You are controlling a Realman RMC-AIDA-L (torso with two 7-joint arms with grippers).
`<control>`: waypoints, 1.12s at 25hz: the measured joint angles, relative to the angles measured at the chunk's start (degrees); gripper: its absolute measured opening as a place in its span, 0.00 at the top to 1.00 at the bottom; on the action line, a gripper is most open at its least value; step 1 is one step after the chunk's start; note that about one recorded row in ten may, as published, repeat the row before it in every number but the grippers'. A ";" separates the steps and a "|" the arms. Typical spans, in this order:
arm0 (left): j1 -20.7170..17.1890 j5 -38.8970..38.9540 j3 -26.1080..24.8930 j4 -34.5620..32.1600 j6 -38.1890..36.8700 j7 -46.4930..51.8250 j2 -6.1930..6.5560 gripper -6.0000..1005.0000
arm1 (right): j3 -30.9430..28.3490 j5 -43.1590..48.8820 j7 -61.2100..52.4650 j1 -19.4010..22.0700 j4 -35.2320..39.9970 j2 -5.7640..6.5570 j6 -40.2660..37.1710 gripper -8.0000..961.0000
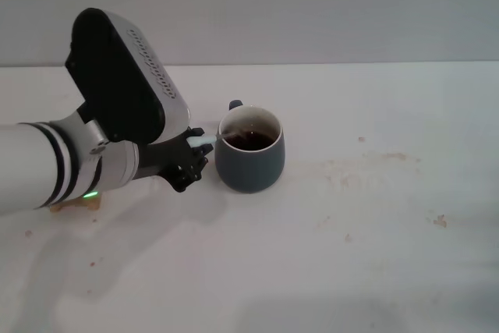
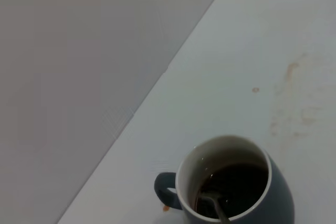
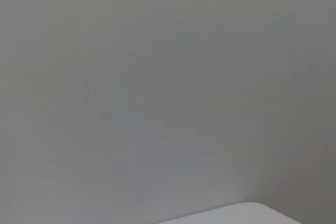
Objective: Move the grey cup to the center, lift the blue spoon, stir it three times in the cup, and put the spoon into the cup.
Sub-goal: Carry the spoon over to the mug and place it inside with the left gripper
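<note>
Pale-blue spoon (image 1: 204,140) handle sits clenched in the left gripper's (image 1: 189,158) fingers at centre-left of the head view; its long axis slants right into the cup (image 1: 249,150), bowl in the brown liquid. Right gripper unseen.

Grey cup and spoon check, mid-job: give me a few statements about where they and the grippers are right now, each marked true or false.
1. The left gripper holds the blue spoon by its handle. True.
2. The spoon's metal end is in the dark liquid inside the grey cup. True.
3. The cup lies tipped on its side. False: it stands upright on the table.
4. The right gripper is beside the cup. False: it shows in no view.
5. The cup is empty. False: it holds dark brown liquid.
</note>
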State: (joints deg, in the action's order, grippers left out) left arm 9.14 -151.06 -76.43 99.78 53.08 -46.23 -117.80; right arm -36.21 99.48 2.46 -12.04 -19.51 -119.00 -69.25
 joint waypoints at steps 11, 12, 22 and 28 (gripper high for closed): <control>5.02 -0.07 0.34 -4.60 -0.58 0.00 -0.15 0.75 | 0.00 0.00 0.00 -0.18 0.00 0.00 0.01 0.99; 5.37 -0.01 0.59 -4.76 -0.59 0.00 -0.20 0.75 | 0.00 0.00 0.00 -0.21 0.01 0.00 0.03 0.99; 6.21 0.05 3.97 -4.18 -0.45 0.12 -0.33 0.75 | 0.00 0.00 0.00 -0.82 0.38 0.07 0.32 0.99; 5.02 -0.37 3.73 -3.55 -0.08 0.22 -0.24 0.75 | 0.00 0.00 0.00 -1.17 0.50 0.09 0.57 0.99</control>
State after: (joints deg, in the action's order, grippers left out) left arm 14.16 -151.43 -72.70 96.23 53.00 -46.01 -118.03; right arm -36.21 99.48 2.46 -13.21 -19.01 -118.91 -68.68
